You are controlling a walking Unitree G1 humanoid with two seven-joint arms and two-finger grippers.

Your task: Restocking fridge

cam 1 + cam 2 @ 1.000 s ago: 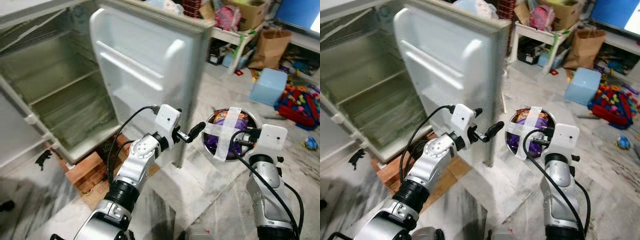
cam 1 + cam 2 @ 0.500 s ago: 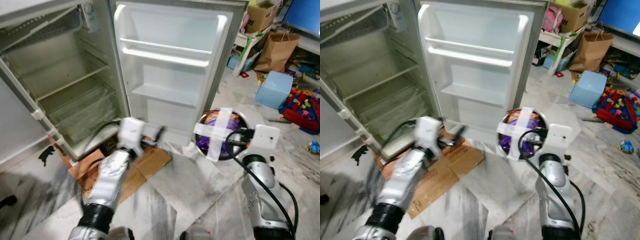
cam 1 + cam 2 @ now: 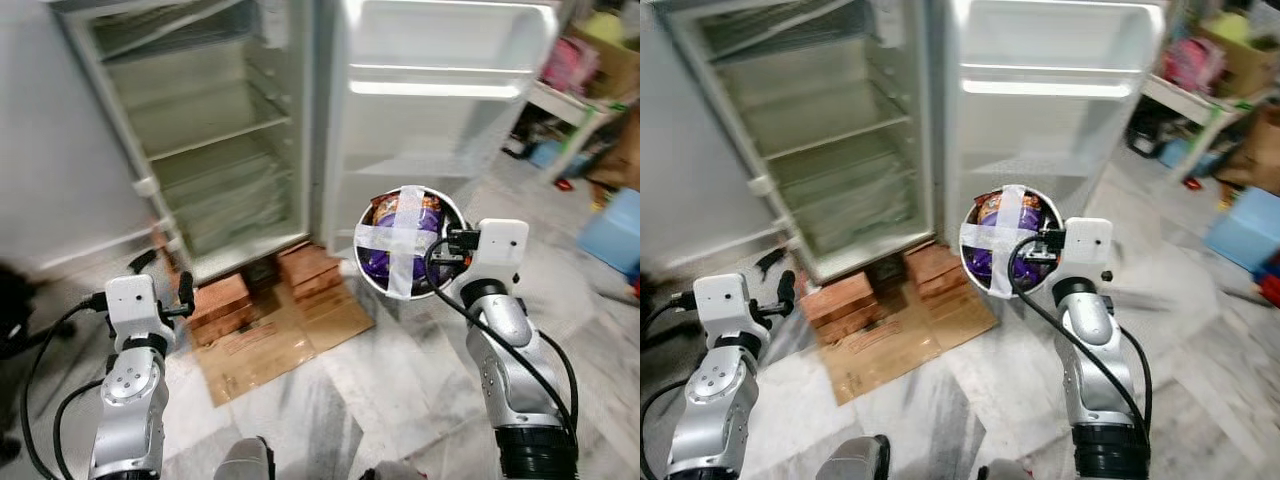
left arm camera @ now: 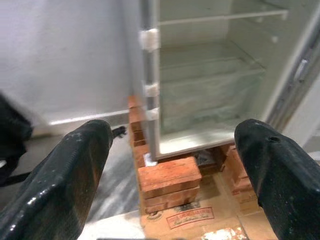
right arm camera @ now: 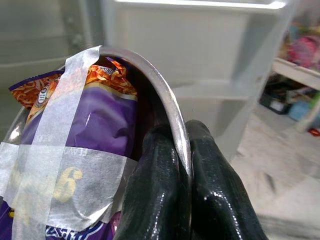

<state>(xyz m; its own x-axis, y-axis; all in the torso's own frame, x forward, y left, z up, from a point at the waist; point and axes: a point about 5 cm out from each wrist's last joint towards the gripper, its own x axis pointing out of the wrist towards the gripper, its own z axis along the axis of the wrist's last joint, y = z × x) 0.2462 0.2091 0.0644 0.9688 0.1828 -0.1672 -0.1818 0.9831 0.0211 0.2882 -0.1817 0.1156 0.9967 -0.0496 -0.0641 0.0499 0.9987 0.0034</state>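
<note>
The fridge [image 3: 220, 150] stands open, its shelves bare, with the door [image 3: 440, 110] swung wide to the right. My right gripper [image 5: 181, 150] is shut on the rim of a steel bowl [image 3: 405, 243], which it holds tilted in front of the door's lower part. The bowl holds purple and orange snack packets [image 5: 100, 120] under a cross of white tape [image 3: 400, 240]. My left gripper [image 4: 175, 145] is open with nothing between its fingers. It hangs low at the left [image 3: 180, 300], pointing at the fridge's bottom corner.
The fridge rests on red bricks [image 3: 225, 305], and flattened cardboard [image 3: 280, 340] lies on the marble floor before it. A blue box [image 3: 610, 230] and a cluttered white table [image 3: 580, 95] stand at the right. A dark shape [image 3: 15, 310] sits at the far left.
The fridge door has swung from half shut to wide open. My left arm drew back from the door and dropped to the lower left. The camera turned; the bowl stays held.
</note>
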